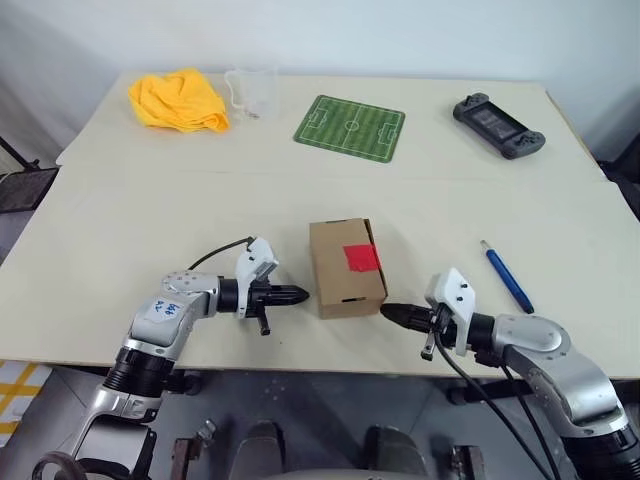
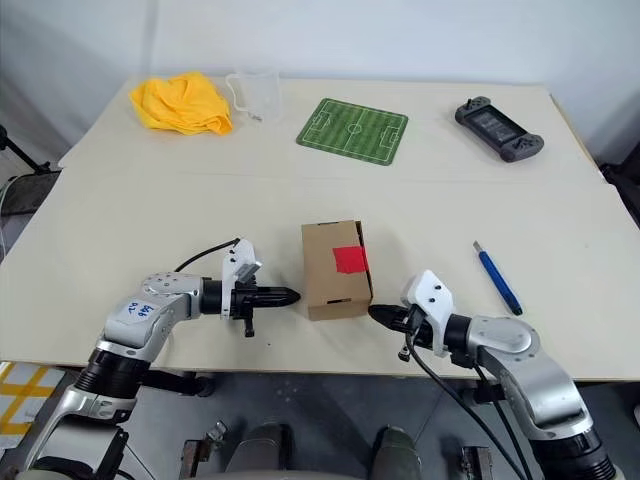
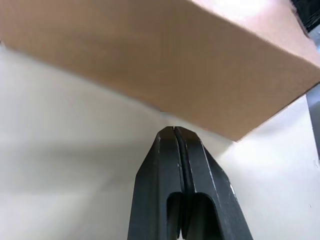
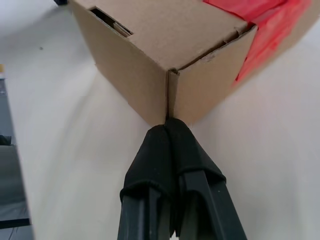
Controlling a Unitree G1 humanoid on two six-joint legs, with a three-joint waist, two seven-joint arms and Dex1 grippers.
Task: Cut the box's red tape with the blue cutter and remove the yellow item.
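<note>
Lying crumpled at the far left of the table (image 1: 120,220): yellow cloth (image 1: 180,100), soft and folded; just right of it a clear plastic cup (image 1: 250,92).

Pointing rightward at the near left: left gripper (image 1: 298,294), black tapered fingers (image 3: 175,165) pressed together on nothing, tips just short of the box (image 1: 345,268).

Sitting mid-table: that small brown cardboard carton, matte, sharp-edged, slot cut on the near face, red tape (image 1: 362,258) sealing the flap, glossy and slightly wrinkled. Presumably hiding the yellow item inside.

Lying far behind: green football-pitch mat (image 1: 350,127), flat.

Touching the box's near right corner: right gripper (image 1: 390,312), fingers (image 4: 170,150) shut together and empty, probably steadying from the opposite side.

Resting untouched well right of the box: blue cutter (image 1: 507,277), slim, pen-shaped. Lying at the far right: dark handheld game console (image 1: 498,125).
</note>
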